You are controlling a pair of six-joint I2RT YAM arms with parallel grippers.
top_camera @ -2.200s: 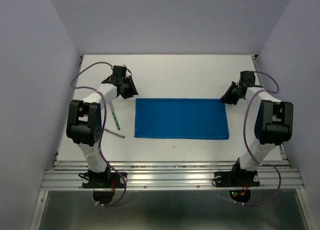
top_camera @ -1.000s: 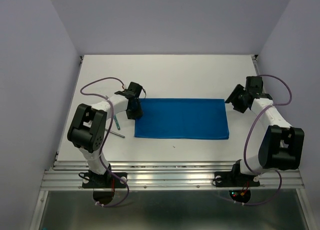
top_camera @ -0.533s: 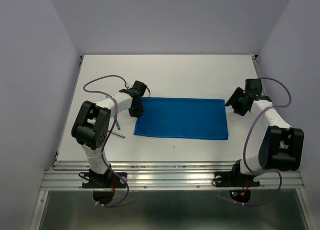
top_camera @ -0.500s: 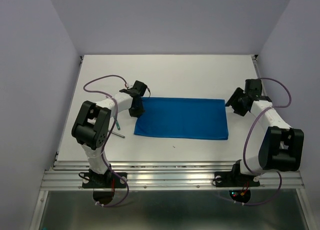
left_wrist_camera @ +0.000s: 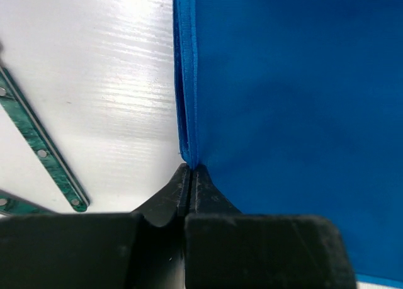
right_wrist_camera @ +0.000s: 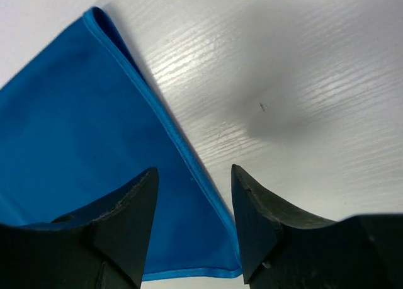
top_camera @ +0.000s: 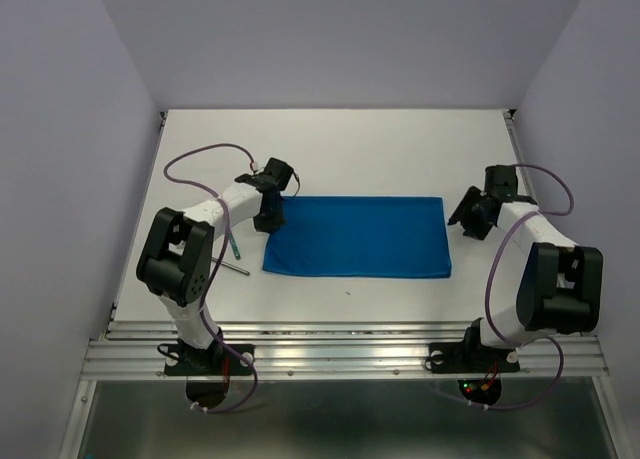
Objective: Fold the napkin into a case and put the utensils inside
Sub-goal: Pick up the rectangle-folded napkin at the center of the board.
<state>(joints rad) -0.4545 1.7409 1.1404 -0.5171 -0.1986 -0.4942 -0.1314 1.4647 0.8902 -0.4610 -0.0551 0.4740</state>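
Left gripper (left_wrist_camera: 189, 174) pinches napkin (left_wrist_camera: 283, 113) at nine o'clock; right gripper (right_wrist_camera: 194, 175) gapes at three — one-sided pull could skew it.

A white table (top_camera: 350, 144) sits boxed in by plain lavender walls (top_camera: 340, 39) on three sides, with an aluminium rail (top_camera: 340, 351) along its near edge.
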